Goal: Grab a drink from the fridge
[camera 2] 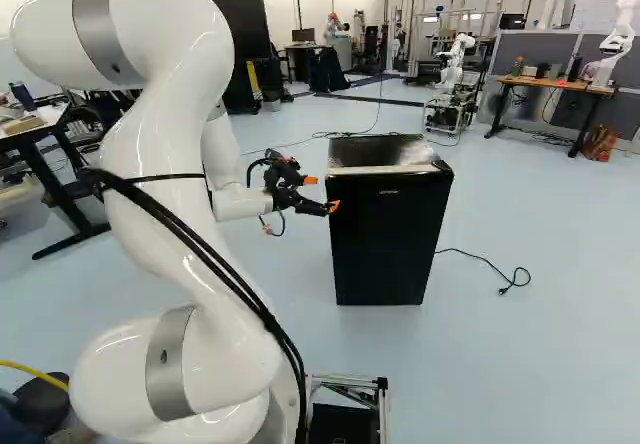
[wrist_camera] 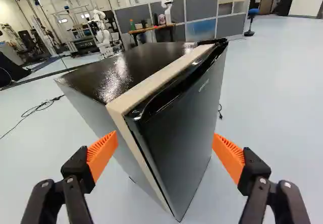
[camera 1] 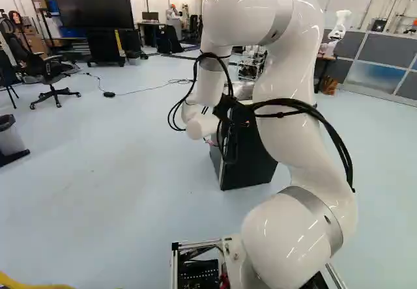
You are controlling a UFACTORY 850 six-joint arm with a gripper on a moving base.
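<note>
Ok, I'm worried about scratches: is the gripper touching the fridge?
Cannot tell: the gripper overlaps the fridge in the right base view; no view plainly shows contact or gap.

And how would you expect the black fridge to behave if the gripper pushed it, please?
The fridge looks boxy and flat-sided, so it should stay stiff and barely flex. Standing taller than wide, it might rock if pushed near its top.

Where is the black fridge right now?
In the right base view, the fridge stands on the floor near the middle, just right of the open gripper.
</note>
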